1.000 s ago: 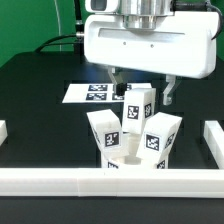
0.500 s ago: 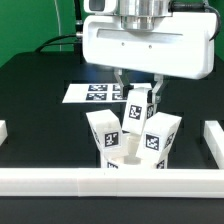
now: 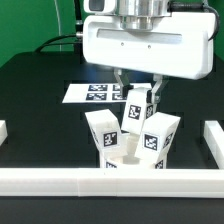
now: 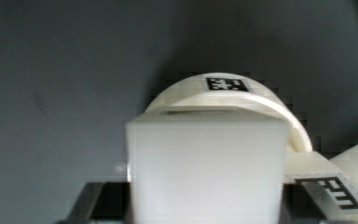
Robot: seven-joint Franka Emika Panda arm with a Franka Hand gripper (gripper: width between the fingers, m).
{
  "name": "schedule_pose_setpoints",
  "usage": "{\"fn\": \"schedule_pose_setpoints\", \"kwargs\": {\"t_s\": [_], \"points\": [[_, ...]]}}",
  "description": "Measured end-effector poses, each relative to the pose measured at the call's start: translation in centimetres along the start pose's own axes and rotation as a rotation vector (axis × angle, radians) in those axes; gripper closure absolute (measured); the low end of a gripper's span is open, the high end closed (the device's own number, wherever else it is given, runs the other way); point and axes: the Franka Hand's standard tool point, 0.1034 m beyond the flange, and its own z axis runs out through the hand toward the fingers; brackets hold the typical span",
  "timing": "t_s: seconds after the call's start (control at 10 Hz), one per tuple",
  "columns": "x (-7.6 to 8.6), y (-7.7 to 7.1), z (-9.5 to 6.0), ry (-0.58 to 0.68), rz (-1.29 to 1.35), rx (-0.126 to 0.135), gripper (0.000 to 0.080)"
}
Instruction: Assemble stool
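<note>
Pincer (image 3: 139,96) is clamped on the upper part of the rear leg (image 3: 138,108). A second ago its jaws stood apart on either side of that leg, so the grasp is now made. In judgement, the leg can next be pressed or turned home in its socket.

Bench (image 3: 40,90): black surface, with a white border rail (image 3: 60,181) along its near edge. The marker board (image 3: 78,93) lies flat toward the far edge, behind the stool. The seat (image 3: 128,160) sits just beside the near rail, about mid-edge. On the seat stand the left-hand leg (image 3: 104,135) and the right-hand leg (image 3: 161,135), with the rear leg between and behind them.

Both views show the fingers on the leg's sides; only the exterior view shows the rail and the marker board. In the wrist view the rear leg (image 4: 202,170) fills the lower middle of the frame and hides its socket, so seating depth cannot be told.
</note>
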Motion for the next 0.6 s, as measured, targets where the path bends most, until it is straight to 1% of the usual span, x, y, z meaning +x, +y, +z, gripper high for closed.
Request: {"fn": "schedule_pose_setpoints", "kwargs": {"t_s": [0.2, 0.6], "points": [[-0.06, -0.11, -0.02, -0.006, 0.155, 0.011, 0.0459], [-0.2, -0.38, -0.04, -0.005, 0.375, 0.015, 0.0459]]}}
